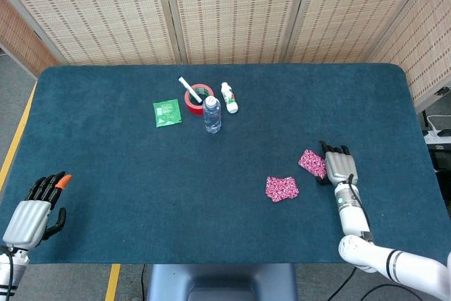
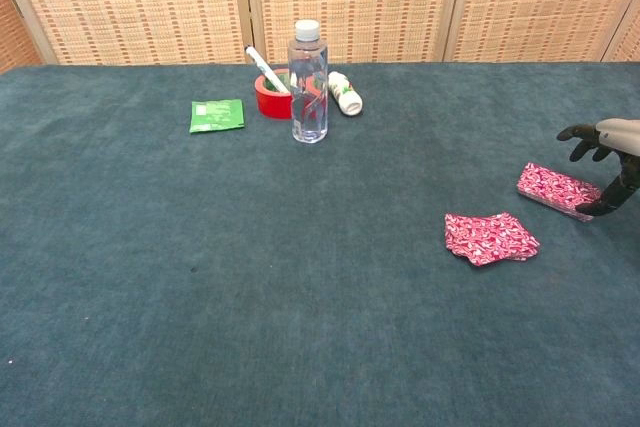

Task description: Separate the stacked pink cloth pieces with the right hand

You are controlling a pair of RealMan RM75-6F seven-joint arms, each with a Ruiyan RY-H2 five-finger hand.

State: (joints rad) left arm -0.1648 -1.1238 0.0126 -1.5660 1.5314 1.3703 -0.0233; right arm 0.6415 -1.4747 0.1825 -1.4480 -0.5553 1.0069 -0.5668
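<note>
1. Head view: left hand sits at the near left table corner, fingers loosely apart, holding nothing. Orange tip on one finger.
2. Right hand is low over the near right part of the blue table, palm down, fingers pointing away from the robot and slightly spread. Nothing is gripped.
3. Near pink cloth piece lies flat and a bit rumpled, left of the right hand and apart from it. Chest view shows it alone on the felt.
4. Far pink cloth piece lies just beside the right hand's left edge. Chest view: the thumb reaches down to the cloth's right end; contact looks likely, cannot confirm.
5. The two pieces are separate, no overlap, with bare table between.
6. Far centre cluster, well apart from both hands: green packet, water bottle, red tape roll with a white pen lying across it, small white bottle on its side.
7. Woven screen panels stand behind the table.
</note>
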